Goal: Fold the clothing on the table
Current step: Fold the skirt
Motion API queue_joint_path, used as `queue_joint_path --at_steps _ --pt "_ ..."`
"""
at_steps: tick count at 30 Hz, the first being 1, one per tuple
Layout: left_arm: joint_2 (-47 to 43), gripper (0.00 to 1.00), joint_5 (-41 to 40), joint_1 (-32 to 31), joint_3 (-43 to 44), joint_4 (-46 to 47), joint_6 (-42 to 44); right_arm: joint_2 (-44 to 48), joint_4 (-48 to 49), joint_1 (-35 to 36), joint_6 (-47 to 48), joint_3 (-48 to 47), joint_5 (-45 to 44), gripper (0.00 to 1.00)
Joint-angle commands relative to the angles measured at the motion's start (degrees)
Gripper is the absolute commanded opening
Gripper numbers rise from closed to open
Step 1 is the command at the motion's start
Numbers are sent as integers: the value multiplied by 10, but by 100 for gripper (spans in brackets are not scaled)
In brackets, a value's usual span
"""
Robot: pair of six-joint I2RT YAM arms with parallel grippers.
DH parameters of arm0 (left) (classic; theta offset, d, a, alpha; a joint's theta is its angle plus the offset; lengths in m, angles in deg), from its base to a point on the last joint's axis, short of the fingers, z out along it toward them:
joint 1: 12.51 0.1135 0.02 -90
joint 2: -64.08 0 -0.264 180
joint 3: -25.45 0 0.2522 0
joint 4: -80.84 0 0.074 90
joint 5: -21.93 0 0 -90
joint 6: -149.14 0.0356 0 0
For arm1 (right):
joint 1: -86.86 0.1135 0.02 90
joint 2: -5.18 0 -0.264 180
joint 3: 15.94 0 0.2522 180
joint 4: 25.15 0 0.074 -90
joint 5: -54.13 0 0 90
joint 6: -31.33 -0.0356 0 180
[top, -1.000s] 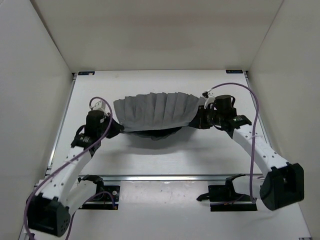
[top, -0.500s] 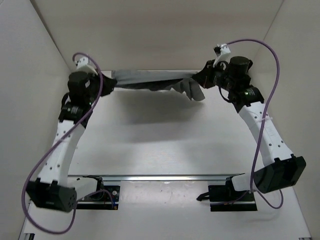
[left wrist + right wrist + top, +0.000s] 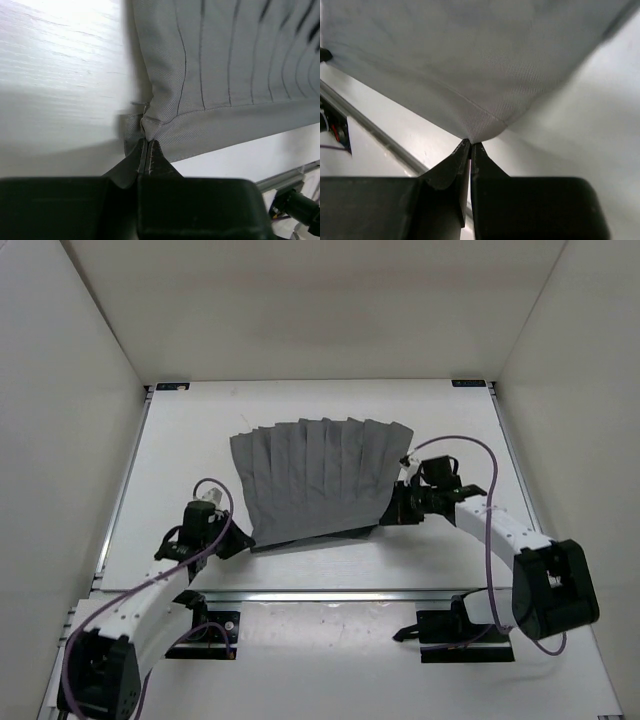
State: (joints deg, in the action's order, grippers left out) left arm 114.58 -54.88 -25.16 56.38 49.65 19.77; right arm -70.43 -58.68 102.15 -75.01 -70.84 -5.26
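Note:
The clothing [image 3: 315, 480], a dark grey pleated garment, lies spread on the white table [image 3: 200, 430], its far edge near the back of the table and its near hem toward the arms. My left gripper [image 3: 243, 543] is shut on the near left corner of the clothing [image 3: 210, 65], the cloth bunched at its tips [image 3: 147, 141]. My right gripper [image 3: 385, 519] is shut on the near right corner; in the right wrist view the clothing [image 3: 470, 60] runs from the closed tips [image 3: 471, 144] up and away.
A silver metal rail [image 3: 330, 595] crosses the table just in front of the near hem, with both arm bases [image 3: 460, 625] on its near side. White panel walls [image 3: 60, 390] close in the left, right and far sides.
Both grippers, holding the clothing, swung it up toward the far wall, then came back toward the near rail and lower. The clothing now lies flat and spread out.

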Motion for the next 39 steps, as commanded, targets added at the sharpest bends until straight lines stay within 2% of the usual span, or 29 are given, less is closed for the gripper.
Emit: queue_joint_path --at_steps 1,6,9,11,14,19,25,28,33,37,39 --pt "-80 0 -22 -12 -11 -22 -32 84 -13 -13 -18 39 -19 1" --pt "-189 0 -26 -42 -6 -116 -60 179 -105 -5 -48 104 -19 0" --pt "-242 0 -33 -52 13 -167 -67 231 -142 43 -86 82 -63 0" --pt "-247 0 -26 -53 36 -182 -67 252 -163 26 -94 77 -17 0" --pt "-253 0 -18 -62 99 -211 -59 285 -220 -10 -78 59 4 0" --pt "-266 0 -19 -44 208 -287 -35 356 -343 -69 -23 -28 -7 0" --pt "-257 0 -23 -54 262 -310 -34 357 -393 -62 -15 -139 -43 0" --pt "-240 0 -30 -45 249 -292 -19 340 -380 -69 -4 -144 -43 0" --pt "-208 0 -20 -21 187 -213 -16 288 -257 -62 -13 -78 1 0" --pt "-156 0 -20 -4 180 -161 -9 219 -199 -109 -4 -69 42 0" --pt "-118 0 -28 0 186 -145 -5 183 -182 -116 10 -89 29 0"
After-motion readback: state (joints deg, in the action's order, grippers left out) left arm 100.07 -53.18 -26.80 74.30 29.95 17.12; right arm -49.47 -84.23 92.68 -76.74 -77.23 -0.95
